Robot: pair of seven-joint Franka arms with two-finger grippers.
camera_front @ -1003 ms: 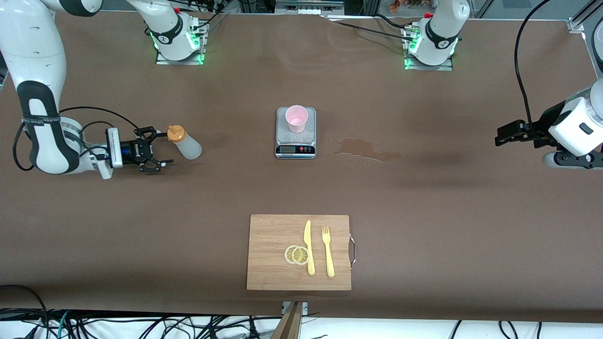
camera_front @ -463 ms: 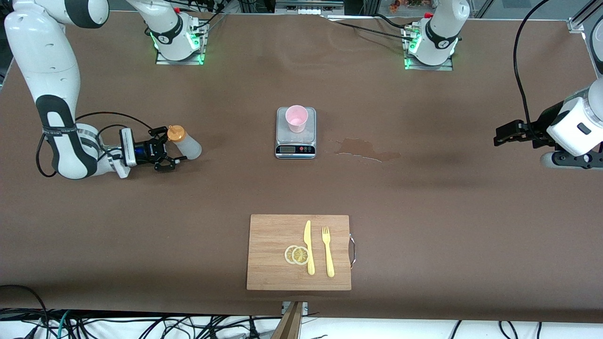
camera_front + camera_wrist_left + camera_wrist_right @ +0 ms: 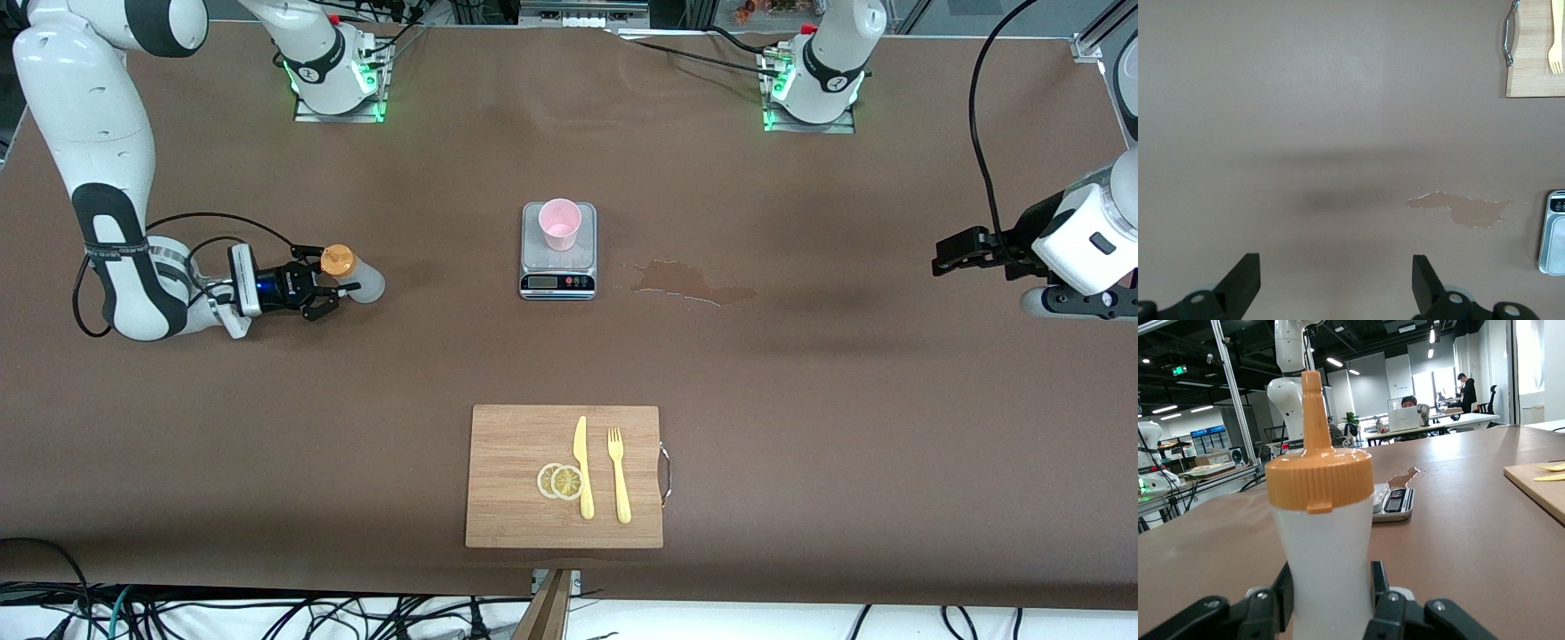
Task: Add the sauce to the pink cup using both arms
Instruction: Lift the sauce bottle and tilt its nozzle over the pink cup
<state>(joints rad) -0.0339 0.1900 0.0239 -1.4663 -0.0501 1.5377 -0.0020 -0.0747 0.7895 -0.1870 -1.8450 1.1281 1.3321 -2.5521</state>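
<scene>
The sauce bottle (image 3: 360, 283), translucent white with an orange nozzle cap, stands on the table toward the right arm's end. My right gripper (image 3: 333, 271) reaches in level with the table and is shut on the bottle's body. In the right wrist view the bottle (image 3: 1321, 553) fills the space between the gripper's (image 3: 1331, 587) two fingers, which press its sides. The pink cup (image 3: 560, 222) stands upright on a small scale (image 3: 557, 267) at the table's middle. My left gripper (image 3: 947, 253) waits, open and empty, in the air over the left arm's end of the table; in the left wrist view it (image 3: 1336, 280) has only bare table below it.
A wet spill (image 3: 685, 283) lies on the brown table beside the scale, toward the left arm's end. A wooden cutting board (image 3: 516, 480) with lemon slices, a yellow knife and a yellow fork lies near the front edge.
My right gripper moved in toward the bottle and closed around it. The bottle shifted slightly toward the table's middle. The left arm has not moved.
</scene>
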